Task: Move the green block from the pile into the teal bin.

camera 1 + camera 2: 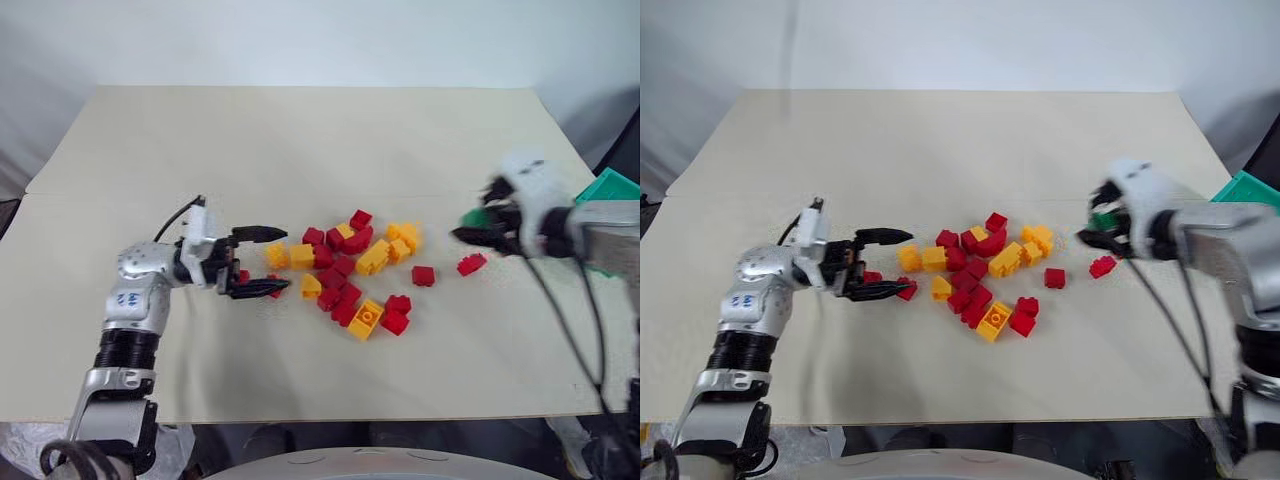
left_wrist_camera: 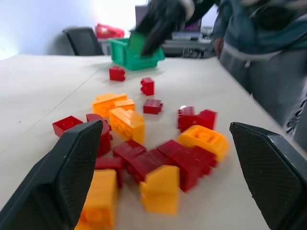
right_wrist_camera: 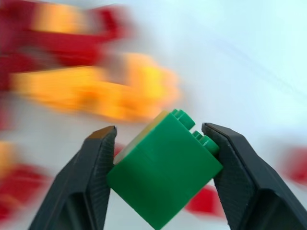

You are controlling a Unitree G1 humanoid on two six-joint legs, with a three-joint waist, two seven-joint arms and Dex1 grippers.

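The green block (image 3: 165, 167) is pinched between the two black fingers of my right gripper (image 1: 480, 225), which is shut on it and held above the table to the right of the pile (image 1: 350, 270). Red and yellow-orange bricks make up that pile, spread loosely over the table's middle. The teal bin (image 1: 610, 186) stands at the table's right edge, just beyond my right hand. My left gripper (image 1: 286, 260) is open and level at the pile's left edge, with nothing between its fingers.
A lone red brick (image 1: 471, 263) lies below my right gripper, and another (image 1: 423, 275) sits nearer the pile. The beige table (image 1: 300, 140) is bare at the back. A person (image 2: 259, 43) stands past the table's right side.
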